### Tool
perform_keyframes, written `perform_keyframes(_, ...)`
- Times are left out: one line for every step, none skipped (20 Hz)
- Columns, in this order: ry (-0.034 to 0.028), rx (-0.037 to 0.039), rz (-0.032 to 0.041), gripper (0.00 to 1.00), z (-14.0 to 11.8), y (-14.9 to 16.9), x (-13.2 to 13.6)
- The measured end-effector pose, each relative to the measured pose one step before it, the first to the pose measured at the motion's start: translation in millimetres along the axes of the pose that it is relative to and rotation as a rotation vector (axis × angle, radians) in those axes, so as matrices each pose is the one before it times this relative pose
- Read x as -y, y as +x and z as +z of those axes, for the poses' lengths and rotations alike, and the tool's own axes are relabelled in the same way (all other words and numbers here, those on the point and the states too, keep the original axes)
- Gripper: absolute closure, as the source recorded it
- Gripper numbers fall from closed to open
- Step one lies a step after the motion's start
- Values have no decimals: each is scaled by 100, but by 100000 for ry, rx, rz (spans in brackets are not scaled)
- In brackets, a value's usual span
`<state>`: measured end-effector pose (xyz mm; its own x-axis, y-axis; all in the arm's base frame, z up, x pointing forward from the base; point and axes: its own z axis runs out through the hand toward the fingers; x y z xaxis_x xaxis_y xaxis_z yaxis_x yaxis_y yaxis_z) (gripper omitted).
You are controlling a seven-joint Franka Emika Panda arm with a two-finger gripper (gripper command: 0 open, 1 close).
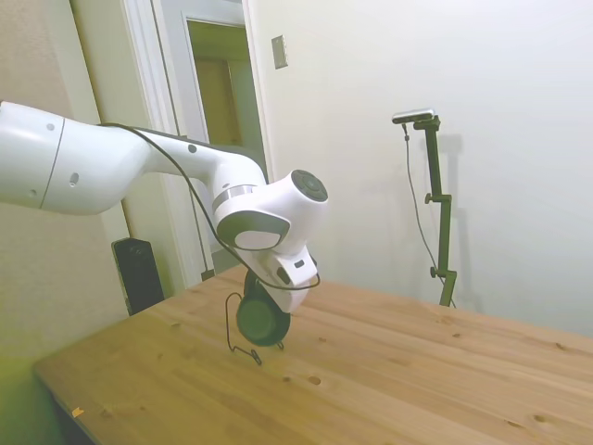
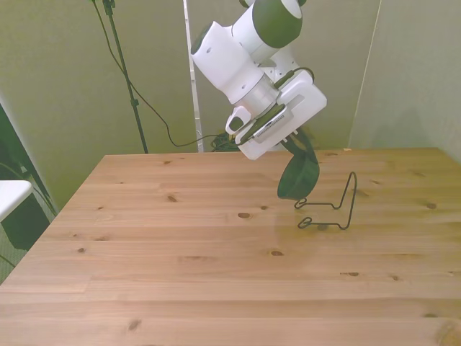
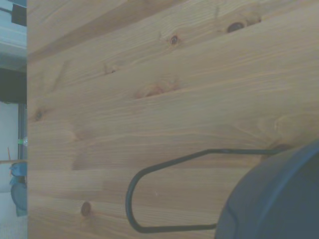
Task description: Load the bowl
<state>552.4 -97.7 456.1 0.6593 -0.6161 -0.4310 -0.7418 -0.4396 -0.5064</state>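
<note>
The dark green bowl [image 2: 297, 176] hangs on edge, tilted, just under my gripper [image 2: 300, 144], which is shut on its upper rim. In the side view the bowl [image 1: 262, 317] is below the white hand, with my gripper [image 1: 253, 280] at its top. A thin black wire rack [image 2: 351, 198] stands on the table right beside the bowl, toward the front view's right. The bowl's lower edge is close over the rack's base; I cannot tell whether they touch. The wrist view shows the bowl's side [image 3: 279, 199] and a loop of the rack [image 3: 130, 199].
The wooden table [image 2: 180, 252] spreads wide toward the front view's left and the near edge. A doorway [image 1: 218, 102] and a dark speaker-like box [image 1: 139, 273] stand behind the table in the side view.
</note>
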Motion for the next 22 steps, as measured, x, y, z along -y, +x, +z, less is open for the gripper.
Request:
perform_keyframes(150,-71,-322,100,-77,-149,117)
perform_keyframes(411,146,-37,100,-108,-124,80)
perform_keyframes(724,851,291,100,-103,-143,59)
perform_keyframes(535,710,540,100,-78,-54,6)
perform_keyframes(854,483,752,100,-34,11,-8)
perform_keyframes(947,549,869,100,0,51,-12)
perform_keyframes(616,895,910,100,60,28,-39)
perform_keyframes(134,1194,1254,100,131,-4,-62)
perform_keyframes(6,1111,1679,100,179,2,-47)
perform_keyframes(44,1444,1978,100,209,-60,-15)
perform_keyframes(234,1583,1864,100,239,-65,56)
perform_keyframes(297,1355,1787,100,222,-77,232)
perform_keyframes(133,588,76,100,181,-107,283)
perform_keyframes(-148,226,-632,100,192,-170,309)
perform_keyframes(-165,89,-714,100,130,-185,296)
perform_keyframes(-83,-60,-656,100,95,-160,285)
perform_keyframes(9,-285,-314,100,97,0,189)
perform_keyframes(-46,-139,85,100,94,167,34)
perform_keyframes(-167,-34,265,100,202,277,-86)
perform_keyframes(-174,-163,286,100,259,409,-103)
perform_keyframes(-103,-426,66,100,284,449,-63)
perform_keyframes(-235,-227,-544,100,329,397,69)
